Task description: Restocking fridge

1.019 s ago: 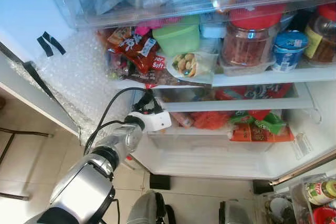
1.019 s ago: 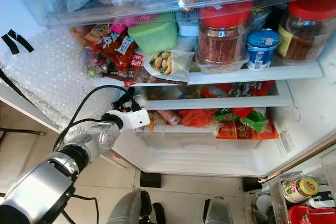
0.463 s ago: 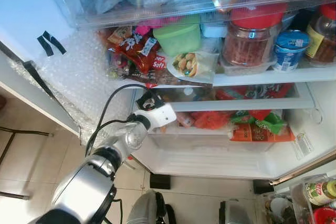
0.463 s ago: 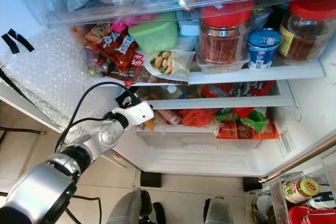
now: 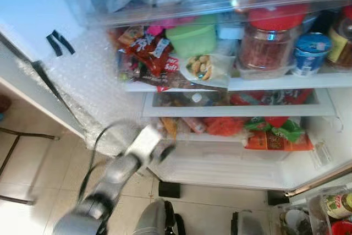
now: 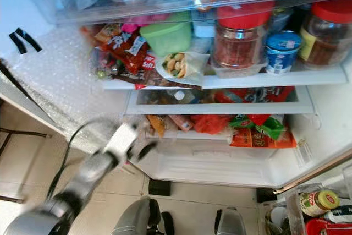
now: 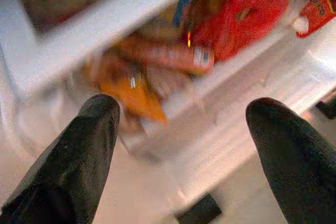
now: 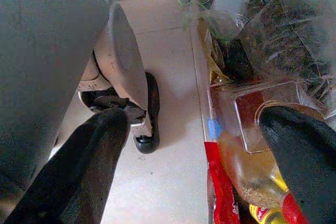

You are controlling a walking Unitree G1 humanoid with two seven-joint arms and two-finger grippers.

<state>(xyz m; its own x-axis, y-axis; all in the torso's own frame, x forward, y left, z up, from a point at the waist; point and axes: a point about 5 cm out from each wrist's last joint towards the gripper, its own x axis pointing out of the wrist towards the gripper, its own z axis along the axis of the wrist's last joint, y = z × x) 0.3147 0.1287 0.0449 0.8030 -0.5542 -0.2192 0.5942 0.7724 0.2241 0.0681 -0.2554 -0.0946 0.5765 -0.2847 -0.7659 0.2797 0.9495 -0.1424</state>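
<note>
Left wrist view: spread matte black fingers [image 7: 86, 161] before crinkly orange packet [image 7: 137, 98].

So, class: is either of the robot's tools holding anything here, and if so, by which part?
Nothing is held. The left tool is open and empty before the fridge drawer; the right tool is open over the floor.

Silver left arm [image 5: 118, 171], black cable, white wrist block, black-fingered pincer [image 7: 184, 145].

Beige tiled floor [image 5: 33, 163] with a dark-legged chair [image 5: 11, 152].
</note>
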